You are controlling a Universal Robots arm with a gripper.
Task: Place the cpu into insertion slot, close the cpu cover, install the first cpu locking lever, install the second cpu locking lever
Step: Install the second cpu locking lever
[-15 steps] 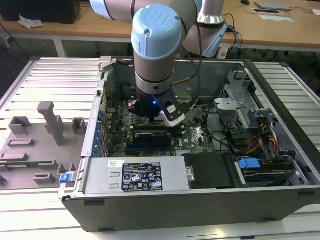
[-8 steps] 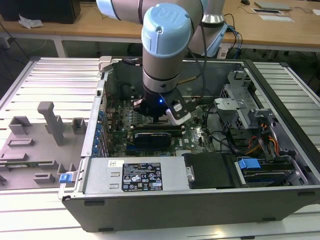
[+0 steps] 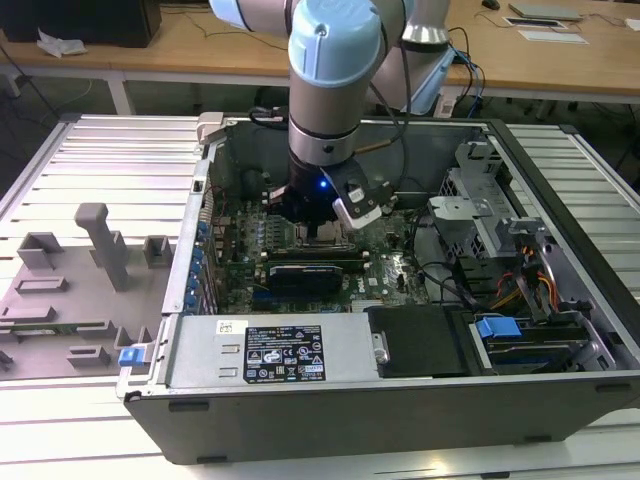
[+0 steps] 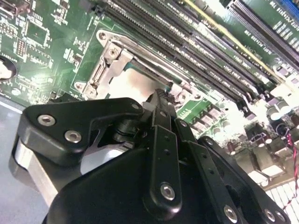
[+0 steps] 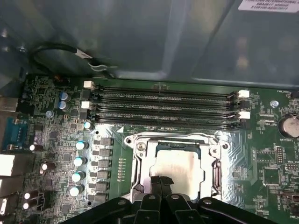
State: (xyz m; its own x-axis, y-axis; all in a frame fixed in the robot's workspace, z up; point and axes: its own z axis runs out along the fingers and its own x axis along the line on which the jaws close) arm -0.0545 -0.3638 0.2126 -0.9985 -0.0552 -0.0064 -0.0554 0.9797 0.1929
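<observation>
arm (image 3: pixel 333 70): I see pale-blue joint caps, silver tubes | gripper (image 4: pixel 161 100): black linkage, silver screws | blue LED at wrist

The arm (image 3: pixel 330 80) reaches down into the open computer case (image 3: pixel 400 400), its gripper (image 3: pixel 322 225) low over the motherboard (image 3: pixel 300 255) near the case's middle.

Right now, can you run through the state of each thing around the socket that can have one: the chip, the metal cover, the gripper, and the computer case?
Silvery-grey square cpu: seated flat in the black-framed insertion slot.
Thin silvery sheet-metal cpu cover: closed down around the chip.
Black gripper: fingers shut together, tips just above the cover's edge, holding nothing.
Grey computer case: lying on its side, side panel off.
Long black memory slots: one holds a memory stick, the others look empty.
</observation>
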